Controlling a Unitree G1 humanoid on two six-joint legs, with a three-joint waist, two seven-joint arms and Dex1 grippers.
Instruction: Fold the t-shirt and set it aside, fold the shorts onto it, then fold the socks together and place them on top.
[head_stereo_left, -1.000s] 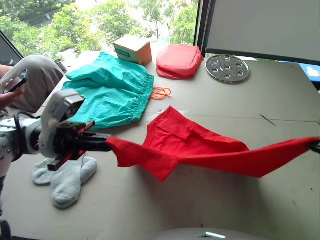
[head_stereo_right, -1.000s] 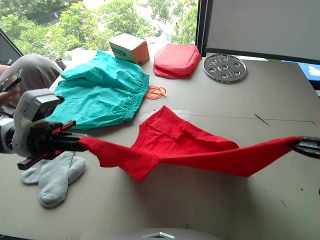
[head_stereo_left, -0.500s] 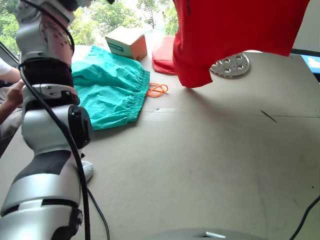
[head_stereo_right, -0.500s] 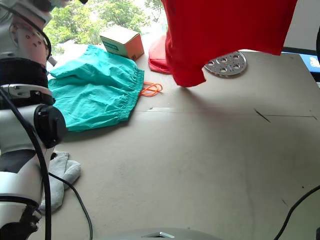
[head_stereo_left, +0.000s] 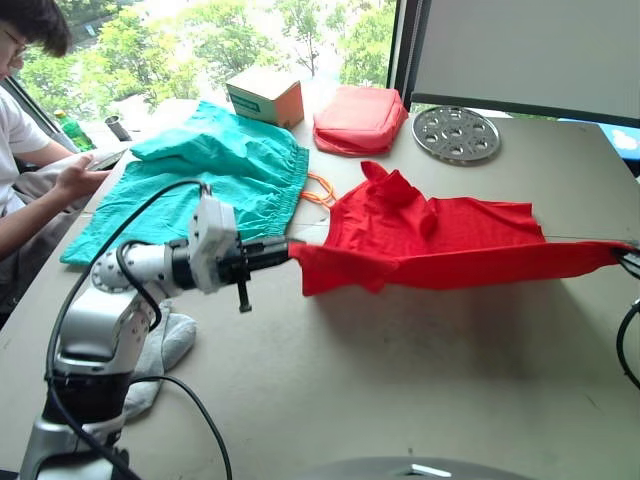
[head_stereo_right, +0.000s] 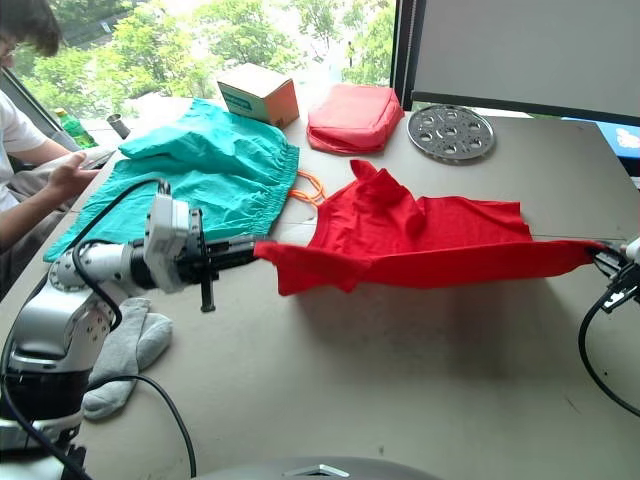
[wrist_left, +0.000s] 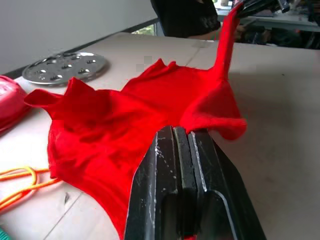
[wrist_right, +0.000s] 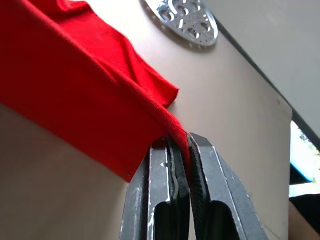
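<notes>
Now the t-shirt, which half a second ago hung high in the air in front of the window, is back down low, stretched flat between the two claws with its far part draped on the counter. Closest in, the left claw is clenched on one red corner, and the right claw at the opposite end pinches the other corner tight between its fingers. Between them the cloth is bright red, thin and rumpled, one sleeve poking up on the far side. Beside the left arm lie the grey socks. Beyond the left claw the teal shorts lie spread, orange drawstring trailing toward the shirt.
</notes>
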